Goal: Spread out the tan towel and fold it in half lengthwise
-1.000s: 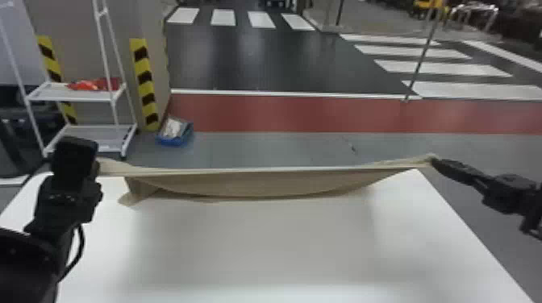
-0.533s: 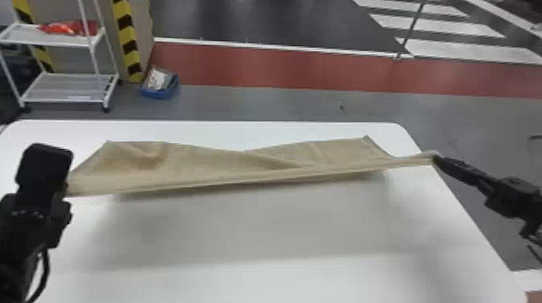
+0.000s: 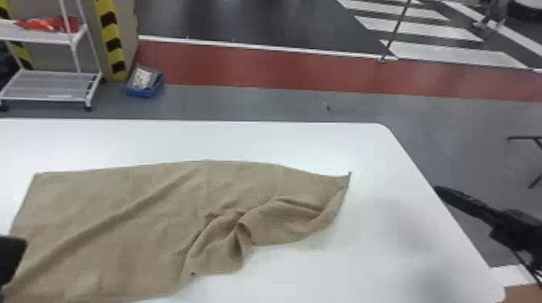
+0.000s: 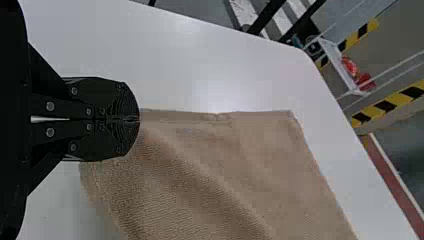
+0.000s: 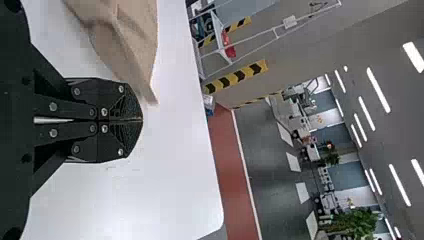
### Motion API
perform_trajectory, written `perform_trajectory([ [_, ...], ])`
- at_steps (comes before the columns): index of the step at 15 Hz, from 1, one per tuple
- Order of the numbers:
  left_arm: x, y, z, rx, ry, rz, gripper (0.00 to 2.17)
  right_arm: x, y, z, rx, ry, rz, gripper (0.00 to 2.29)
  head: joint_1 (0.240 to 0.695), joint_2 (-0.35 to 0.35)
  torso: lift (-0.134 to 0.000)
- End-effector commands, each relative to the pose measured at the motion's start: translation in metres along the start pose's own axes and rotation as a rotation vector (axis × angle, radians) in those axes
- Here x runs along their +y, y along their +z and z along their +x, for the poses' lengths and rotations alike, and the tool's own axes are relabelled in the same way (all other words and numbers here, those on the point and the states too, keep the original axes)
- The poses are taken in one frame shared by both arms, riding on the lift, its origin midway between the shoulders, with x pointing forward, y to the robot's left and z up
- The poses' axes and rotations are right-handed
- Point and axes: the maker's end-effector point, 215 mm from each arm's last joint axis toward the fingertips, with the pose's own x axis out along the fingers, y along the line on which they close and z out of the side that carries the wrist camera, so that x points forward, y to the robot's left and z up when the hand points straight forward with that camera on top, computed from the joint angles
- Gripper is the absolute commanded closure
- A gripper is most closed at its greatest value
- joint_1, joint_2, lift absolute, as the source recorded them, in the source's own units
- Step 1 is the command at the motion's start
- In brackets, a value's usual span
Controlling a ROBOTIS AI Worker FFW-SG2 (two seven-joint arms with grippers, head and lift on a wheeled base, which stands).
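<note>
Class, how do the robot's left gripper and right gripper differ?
The left gripper appears to pinch the towel; the right gripper holds nothing.
The left gripper is at the towel's left end; the right gripper hangs near the table's right edge.
Both are black, jaws closed.

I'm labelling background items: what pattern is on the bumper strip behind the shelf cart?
Diagonal yellow and black stripes on the strip, clearest in the head view.
</note>
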Motion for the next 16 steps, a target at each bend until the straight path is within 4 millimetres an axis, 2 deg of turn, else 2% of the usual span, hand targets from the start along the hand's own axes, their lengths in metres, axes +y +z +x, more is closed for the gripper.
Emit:
perform_trajectory([
  [1,0.0,-0.016,-0.005,0.045,0.0,0.01,1.91,0.001,-0.01,-0.006,0.021,-0.012,0.006,1.33,0.695,-0.22,-0.128],
  [4,0.003,-0.005,-0.004,0.02,0.003,-0.004,1.91,0.003,-0.014,0.002,0.033,-0.006,-0.002,1.33,0.695,-0.227,-0.128],
  [6,-0.003,0.005,-0.003,-0.008,-0.01,-0.008,1.91,0.021,-0.008,0.006,0.006,0.056,-0.001,1.31,0.695,-0.22,-0.128],
  [7,-0.004,0.01,-0.001,-0.025,-0.01,-0.012,1.91,0.037,-0.002,0.006,-0.007,0.1,-0.014,1.08,0.695,-0.216,-0.128],
  [8,-0.006,0.013,0.001,-0.036,-0.014,-0.015,1.91,0.052,-0.007,0.005,-0.006,0.124,-0.044,0.58,0.695,-0.196,-0.128],
  [9,-0.008,0.016,0.002,-0.042,-0.017,-0.015,1.91,0.07,-0.01,0.006,-0.017,0.165,-0.108,0.39,0.695,-0.186,-0.128],
  [10,-0.012,0.017,0.004,-0.045,-0.027,-0.015,1.91,0.094,-0.015,0.002,-0.052,0.234,-0.189,0.36,0.695,-0.172,-0.128],
  [12,-0.014,0.019,0.009,-0.046,-0.03,-0.011,1.91,0.142,-0.049,0.009,0.01,0.317,-0.259,0.36,0.695,-0.136,-0.128],
  [14,-0.017,0.022,0.013,-0.047,-0.034,-0.01,1.91,0.201,-0.096,0.028,0.112,0.375,-0.383,0.37,0.695,-0.055,-0.128],
  [16,-0.023,0.023,0.014,-0.049,-0.042,-0.003,1.91,0.239,-0.123,0.046,0.134,0.398,-0.466,0.37,0.695,0.011,-0.128],
])
